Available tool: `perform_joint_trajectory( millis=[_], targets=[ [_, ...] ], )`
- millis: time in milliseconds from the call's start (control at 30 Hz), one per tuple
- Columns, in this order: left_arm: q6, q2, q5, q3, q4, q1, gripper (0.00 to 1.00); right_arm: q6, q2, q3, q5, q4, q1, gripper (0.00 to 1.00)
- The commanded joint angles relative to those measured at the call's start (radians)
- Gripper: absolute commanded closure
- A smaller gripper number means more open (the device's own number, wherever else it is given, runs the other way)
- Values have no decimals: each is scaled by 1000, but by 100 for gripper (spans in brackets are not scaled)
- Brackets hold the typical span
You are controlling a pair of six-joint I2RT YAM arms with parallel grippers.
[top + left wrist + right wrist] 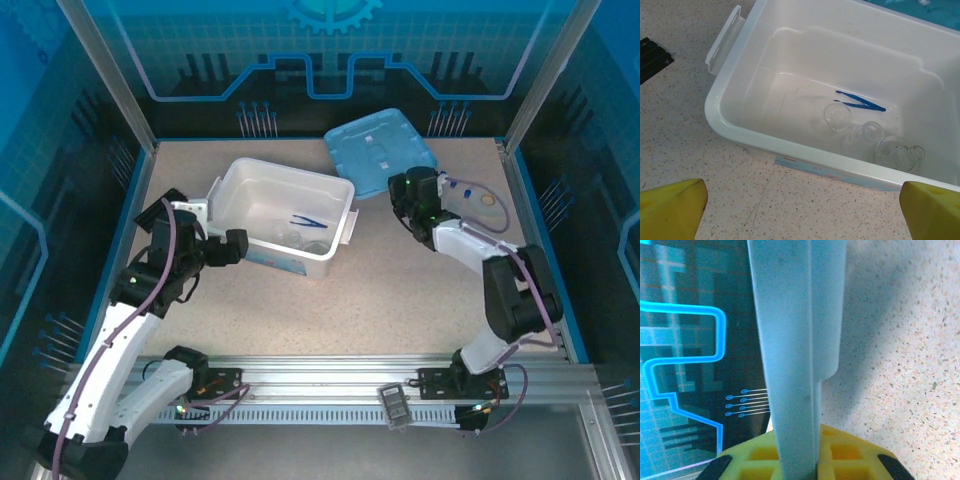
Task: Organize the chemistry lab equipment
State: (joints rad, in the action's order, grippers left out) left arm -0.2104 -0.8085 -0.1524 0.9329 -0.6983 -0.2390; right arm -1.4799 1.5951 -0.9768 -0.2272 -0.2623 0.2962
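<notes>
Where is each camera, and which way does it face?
Top external: above and behind, looking down on the table; both arms show.
Left wrist: on the left arm, looking into the white bin at tweezers and beakers; open left gripper shows.
Right wrist: looks along the blue lid clamped in the right gripper.
Shared: top and left wrist both show the tweezers.

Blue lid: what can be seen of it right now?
The blue lid is pale blue plastic, rectangular with rounded corners and two small pale marks on its face. It is off the white bin, behind the bin's right end at the far side of the table. The right claw is shut on its near edge, clamped between yellow fingers. Lifted or resting: unclear.
</notes>
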Motion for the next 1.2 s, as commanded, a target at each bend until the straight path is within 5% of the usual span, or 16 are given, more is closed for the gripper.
perform_joint_trajectory(
  millis=[0,233,533,900,1167],
  targets=[
    [-14,-1,23,-9,22,10,1,135,-89,-55,-75,113,-3,100],
    [-15,-3,22,-11,21,12,1,320,-239,-50,-198,195,23,100],
    [-33,-19,42,18,18,12,0,778,-419,-61,-453,129,169,100],
    [-126,-40,158,175,-27,12,1,1688,-438,-3,-717,-438,563,100],
    [-229,-55,317,300,-29,13,1,2165,-304,35,-808,-848,738,100]
  ],
)
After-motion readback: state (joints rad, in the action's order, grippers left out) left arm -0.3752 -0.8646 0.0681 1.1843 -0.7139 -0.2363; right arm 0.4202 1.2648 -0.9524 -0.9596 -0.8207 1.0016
